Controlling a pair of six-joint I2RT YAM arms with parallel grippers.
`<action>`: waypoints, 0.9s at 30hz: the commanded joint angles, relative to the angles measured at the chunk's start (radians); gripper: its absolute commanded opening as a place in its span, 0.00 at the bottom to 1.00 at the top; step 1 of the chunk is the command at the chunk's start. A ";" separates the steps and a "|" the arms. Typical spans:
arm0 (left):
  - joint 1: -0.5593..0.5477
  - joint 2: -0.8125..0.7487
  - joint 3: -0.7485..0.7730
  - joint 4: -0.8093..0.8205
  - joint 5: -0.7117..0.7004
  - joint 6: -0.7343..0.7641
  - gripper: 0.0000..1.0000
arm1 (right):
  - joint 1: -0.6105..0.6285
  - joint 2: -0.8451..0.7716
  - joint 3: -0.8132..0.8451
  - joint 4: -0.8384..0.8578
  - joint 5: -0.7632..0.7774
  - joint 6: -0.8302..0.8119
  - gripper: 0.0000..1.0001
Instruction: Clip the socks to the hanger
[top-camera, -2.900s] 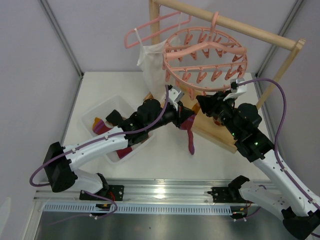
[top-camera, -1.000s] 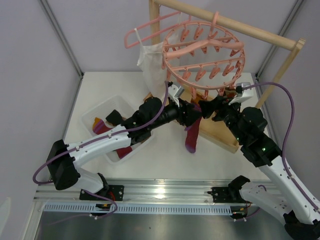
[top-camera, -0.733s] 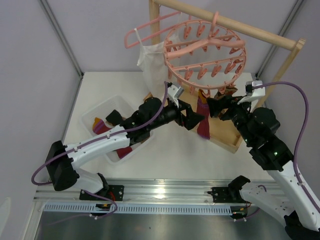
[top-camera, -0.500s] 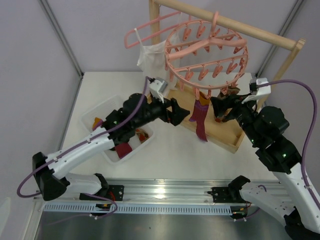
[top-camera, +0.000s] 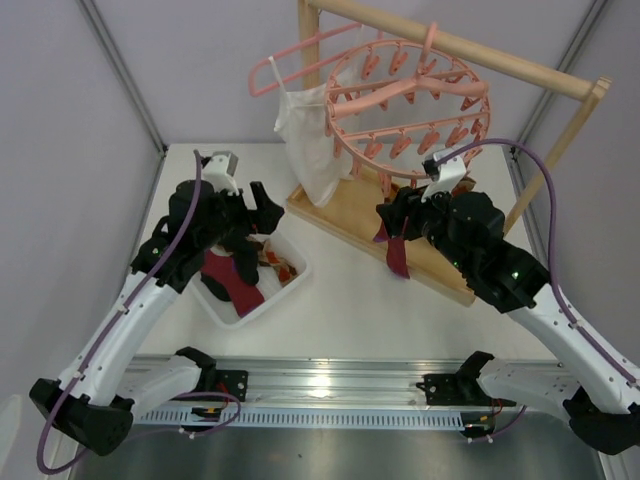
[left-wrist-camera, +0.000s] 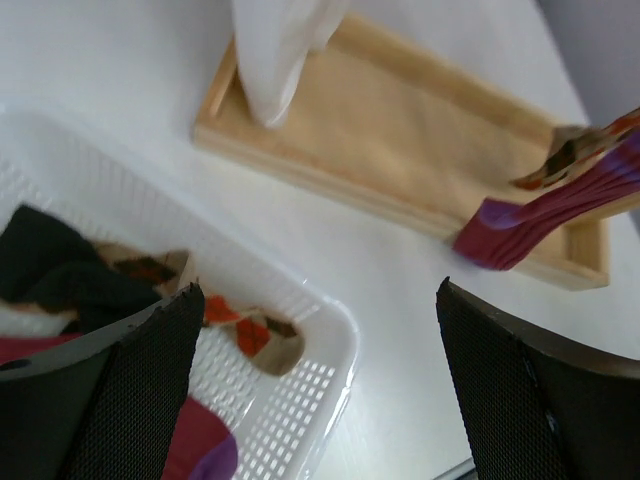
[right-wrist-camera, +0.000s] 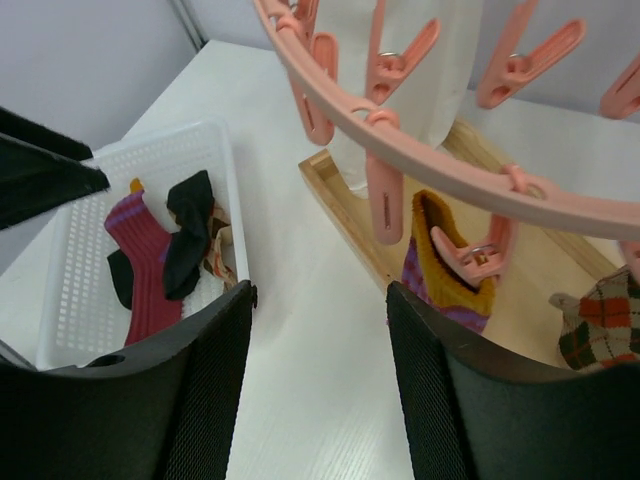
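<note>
Socks (left-wrist-camera: 60, 270) lay in the basket (left-wrist-camera: 300, 395); left fingers (left-wrist-camera: 150, 380), right fingers (right-wrist-camera: 200, 400) stood apart, empty; best grip was likely one cuff only.

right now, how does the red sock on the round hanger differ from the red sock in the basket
The hanging sock is held by its cuff in a pink clip of the round hanger; the basket sock lies flat in the white basket. The hanging sock shows a mustard lining at its opening; the basket sock a purple band. A black sock lies against the basket sock, none against the hanging sock. Both are dark red with purple.
</note>
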 joint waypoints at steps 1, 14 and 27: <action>0.055 -0.008 -0.085 -0.022 0.049 0.002 0.99 | 0.029 -0.001 -0.035 0.094 0.093 0.024 0.58; 0.127 -0.042 -0.082 -0.031 0.074 0.024 1.00 | -0.047 0.045 -0.181 0.266 0.271 0.003 0.53; 0.135 -0.025 -0.091 -0.026 0.112 0.017 0.99 | -0.380 0.002 -0.199 0.315 0.176 -0.006 0.50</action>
